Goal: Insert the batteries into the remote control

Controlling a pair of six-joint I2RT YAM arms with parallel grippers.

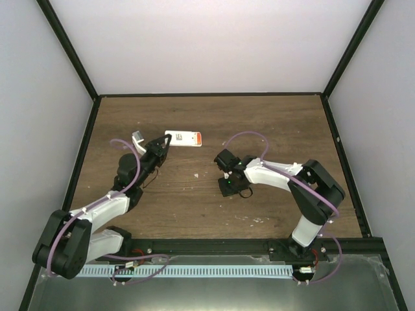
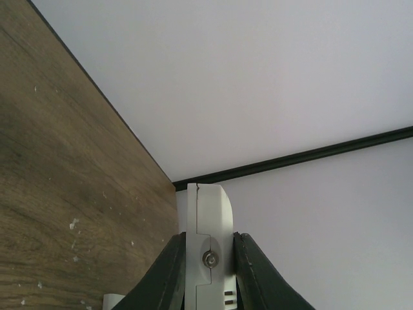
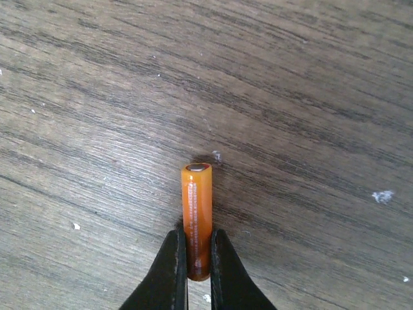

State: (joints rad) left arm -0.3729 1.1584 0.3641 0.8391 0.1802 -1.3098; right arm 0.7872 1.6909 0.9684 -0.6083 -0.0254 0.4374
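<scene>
The left gripper [image 1: 162,148] is at the back left of the brown wood table [image 1: 272,123]. Its two fingers [image 2: 173,274] are squeezed tight on the remote control [image 1: 181,138], one finger on each flat side. In the left wrist view the remote is seen from its thin edge, and it sticks out past the fingertips toward the white wall. From the top view the remote points to the right, away from the gripper, and there is a bit of orange at its far right end. I cannot tell if that orange bit is a battery. A small white piece [image 1: 137,137] lies on the table just to the left of the left gripper. The right gripper [image 3: 197,270] is near the middle of the table, well apart from the remote. Its fingers [image 3: 169,274] are pinched on one end of a battery [image 3: 197,210]. The battery is thin and orange, with tiny writing down its side and a shiny cap on the end that sticks out. The wood table is under it. I cannot tell if the battery touches the wood.
</scene>
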